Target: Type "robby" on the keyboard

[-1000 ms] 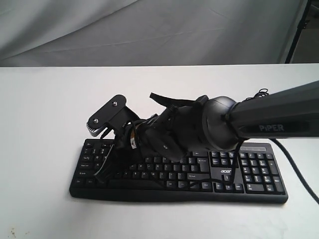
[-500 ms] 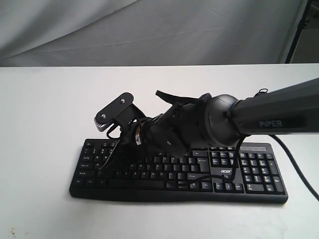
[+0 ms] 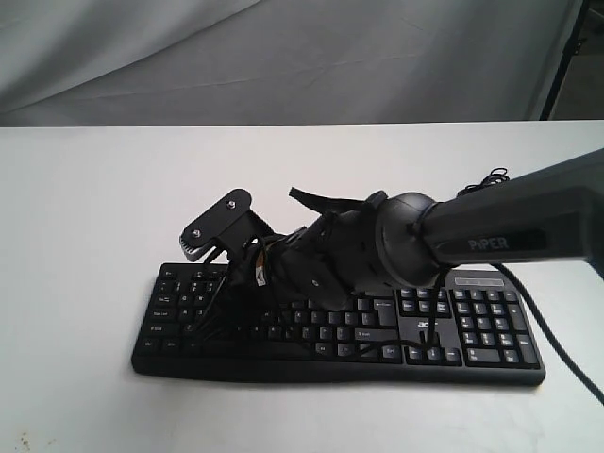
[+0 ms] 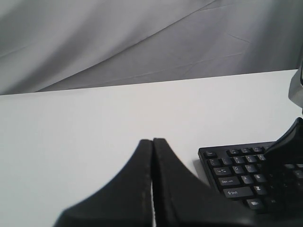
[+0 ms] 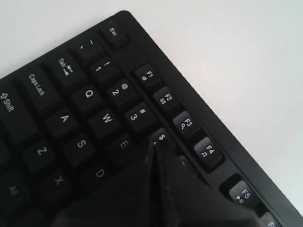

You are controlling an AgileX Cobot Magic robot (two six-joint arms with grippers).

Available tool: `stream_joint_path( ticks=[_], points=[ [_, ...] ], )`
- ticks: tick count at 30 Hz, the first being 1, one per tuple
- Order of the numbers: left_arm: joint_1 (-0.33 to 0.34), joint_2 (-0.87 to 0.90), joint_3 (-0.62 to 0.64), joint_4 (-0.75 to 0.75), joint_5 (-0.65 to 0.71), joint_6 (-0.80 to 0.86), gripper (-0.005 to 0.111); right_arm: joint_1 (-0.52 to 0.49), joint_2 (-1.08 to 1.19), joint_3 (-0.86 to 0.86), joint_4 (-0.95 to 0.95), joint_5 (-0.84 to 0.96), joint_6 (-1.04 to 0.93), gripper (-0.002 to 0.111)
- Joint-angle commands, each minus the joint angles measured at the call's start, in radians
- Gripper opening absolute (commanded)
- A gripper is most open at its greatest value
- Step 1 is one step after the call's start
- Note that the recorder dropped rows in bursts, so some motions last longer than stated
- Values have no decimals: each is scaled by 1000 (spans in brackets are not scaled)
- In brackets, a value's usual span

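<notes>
Right gripper [image 5: 155,143] closed, tip among upper-left keys of keyboard [image 5: 71,109], near its back edge, left gripper [image 4: 152,142] closed above bare table [image 4: 94,123] off keyboard's left end, wide margin all round.

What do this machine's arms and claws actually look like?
The right arm is a dark grey tube with white PiPER lettering, ending in a bulbous black joint trailing loose black cables. The right gripper and left gripper are both matte black wedges tapering to points.
</notes>
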Motion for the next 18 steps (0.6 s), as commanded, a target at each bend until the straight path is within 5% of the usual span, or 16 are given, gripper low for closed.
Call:
stream_joint_path(
  ticks=[1, 18],
  points=[
    [-6, -3, 4, 5, -7, -3, 0, 0, 0, -2, 5, -9, -10, 0],
    [-6, -3, 4, 5, -7, -3, 0, 0, 0, -2, 5, -1, -10, 0]
  ],
)
